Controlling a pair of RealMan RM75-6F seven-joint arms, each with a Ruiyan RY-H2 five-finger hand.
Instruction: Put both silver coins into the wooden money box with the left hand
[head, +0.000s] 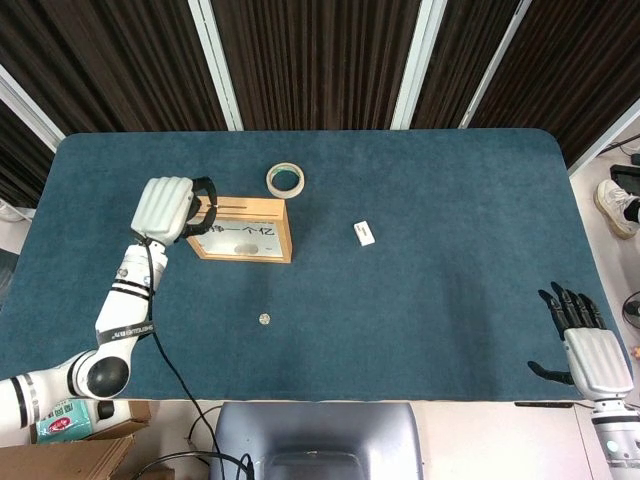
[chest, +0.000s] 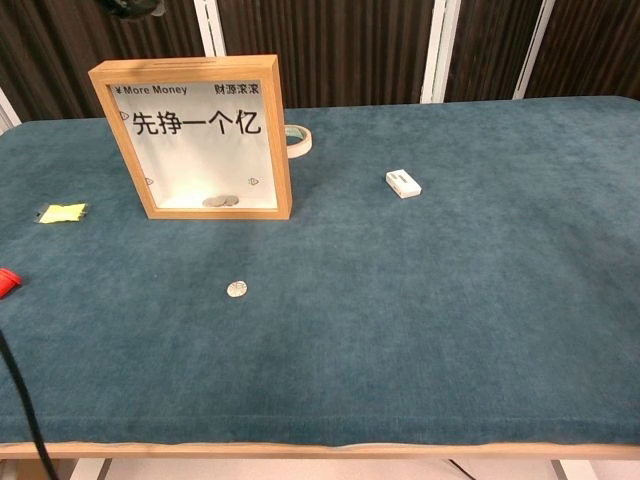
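A dark slatted wall backs a table covered in blue-green felt. Seen from the head view, the left hand hangs over the box's upper left corner, at about nine o'clock from the table's centre, palm down and fingers curled toward the slot along the top edge. Whether it pinches a coin there cannot be told; the fingertips are dark and small in that view, and the chest view catches only a scrap of the hand at the top edge. Its forearm runs back toward seven o'clock, to the table's near edge.

The box stands upright on the felt, its front printed with characters, and something pale lies on its floor behind the pane, possibly coins. One coin lies flat on the felt at six o'clock from the box, well apart from it. It looks thin, stiff and light, and smooth enough to slip; lying flush on soft cloth, it would best be taken by its rim between thumb and a fingertip.

The right hand hovers at four o'clock near the table's edge, fingers spread and holding nothing.

A tape roll sits at twelve o'clock from the box, a white block at three o'clock, a yellow scrap at nine o'clock.
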